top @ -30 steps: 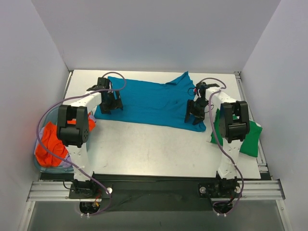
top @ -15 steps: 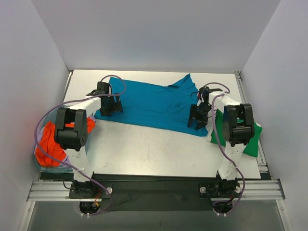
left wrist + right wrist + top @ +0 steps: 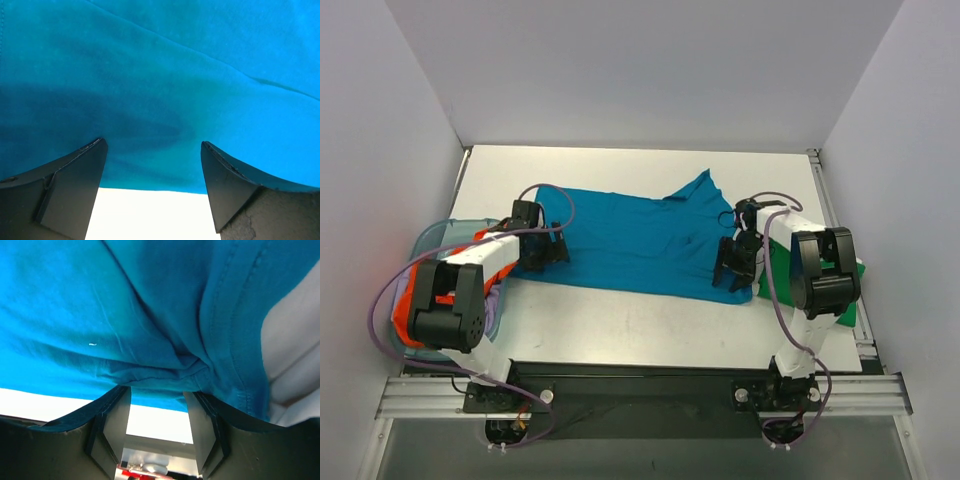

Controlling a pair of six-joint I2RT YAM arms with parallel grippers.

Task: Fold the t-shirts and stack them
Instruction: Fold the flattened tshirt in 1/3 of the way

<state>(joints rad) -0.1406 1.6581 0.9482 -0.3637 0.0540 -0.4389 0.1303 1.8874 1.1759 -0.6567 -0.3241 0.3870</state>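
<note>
Teal shirt [image 3: 630, 240] dragged nearer, right pincer [image 3: 729, 268] part open

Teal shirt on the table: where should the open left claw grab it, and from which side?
Probably the near hem, approached from the near side of the table: the teal shirt lies flat there, its edge exposed between the open fingers of the left gripper.

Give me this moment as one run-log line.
left gripper: open, at teal shirt left edge | right gripper: part open, at teal shirt's bunched right corner | teal shirt: spread on table
</note>
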